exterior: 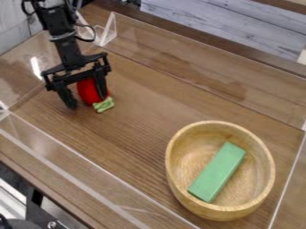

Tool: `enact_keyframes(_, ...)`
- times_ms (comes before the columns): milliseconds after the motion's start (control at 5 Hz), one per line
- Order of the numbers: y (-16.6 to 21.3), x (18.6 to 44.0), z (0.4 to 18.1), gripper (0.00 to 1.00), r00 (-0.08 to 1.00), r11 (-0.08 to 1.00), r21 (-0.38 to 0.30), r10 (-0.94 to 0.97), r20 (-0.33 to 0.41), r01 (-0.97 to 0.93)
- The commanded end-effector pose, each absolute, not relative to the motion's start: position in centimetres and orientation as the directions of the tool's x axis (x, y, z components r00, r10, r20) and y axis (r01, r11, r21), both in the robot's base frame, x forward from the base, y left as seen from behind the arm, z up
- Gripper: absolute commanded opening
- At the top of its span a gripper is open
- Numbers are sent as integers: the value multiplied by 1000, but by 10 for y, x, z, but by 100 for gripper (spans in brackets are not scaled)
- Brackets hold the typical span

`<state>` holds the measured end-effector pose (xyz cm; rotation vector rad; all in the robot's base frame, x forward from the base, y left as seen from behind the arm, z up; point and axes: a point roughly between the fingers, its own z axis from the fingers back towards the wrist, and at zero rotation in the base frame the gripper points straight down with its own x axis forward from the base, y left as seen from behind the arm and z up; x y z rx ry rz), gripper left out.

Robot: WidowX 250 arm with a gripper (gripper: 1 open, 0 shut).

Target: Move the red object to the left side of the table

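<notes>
The red object (89, 92), a small strawberry-like toy with a light green leafy end (104, 106), lies on the brown wood-grain table (180, 89) at the left side. My black gripper (86, 92) points down over it, open, with one finger on each side of the toy. The fingers stand apart from the red body as far as I can tell. The toy's upper part is partly hidden behind the gripper.
A round light wooden bowl (184, 179) holding a flat green rectangular block (217, 171) sits at the front right. Low clear acrylic walls (36, 125) border the table, close to the gripper on the left.
</notes>
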<state>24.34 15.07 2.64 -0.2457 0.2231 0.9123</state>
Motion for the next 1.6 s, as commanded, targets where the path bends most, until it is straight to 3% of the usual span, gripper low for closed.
enact_keyframes(0,155,240,45,100,587,578,-116,770,-249,-808)
enact_keyframes(200,152,236,49,100,588,579,-116,769,-250,-807)
enact_keyframes(400,150,234,52,0,587,578,-119,769,-252,-808)
enact_keyframes(600,150,242,47,100,573,562,-118,782,-247,-819)
enact_keyframes(1000,155,249,69,100,562,542,-148,795,-228,-827)
enact_keyframes(1400,133,252,95,100,604,579,-172,769,-209,-797)
